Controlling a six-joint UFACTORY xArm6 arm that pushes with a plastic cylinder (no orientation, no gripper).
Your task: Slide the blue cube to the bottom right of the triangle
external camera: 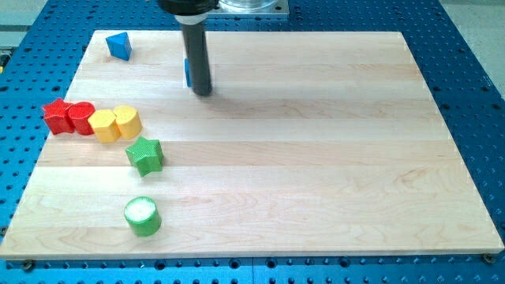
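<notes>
Our end effector is a plain dark rod with nothing to open or close, and it holds nothing; my tip (202, 92) rests on the counter (316, 158) near the view's top, left of centre. The blue cube (188, 72) sits just behind the rod on the view's left side, and only a thin blue sliver of it shows past the rod's edge, so we cannot make out its full shape. It appears to be touching the rod or very nearly so; we cannot tell which.

Further to the view's left, close to the top left corner of the counter, lies the blue triangle (119, 46), well apart from the tip and the cube. The cube lies to the right of the triangle and slightly lower in the view.

Down the left side we see a row of four blocks touching one another: a red star-like block (57, 116), a red cylinder (80, 118), a yellow block (104, 125) and a yellow cylinder (128, 121). Just below the row's right end stands a green star (146, 155), and lower still, near the bottom edge, a green cylinder (142, 216) stands alone.

The counter is pale wood, lying on a blue perforated base (473, 95). We can read no writing or labels anywhere.
</notes>
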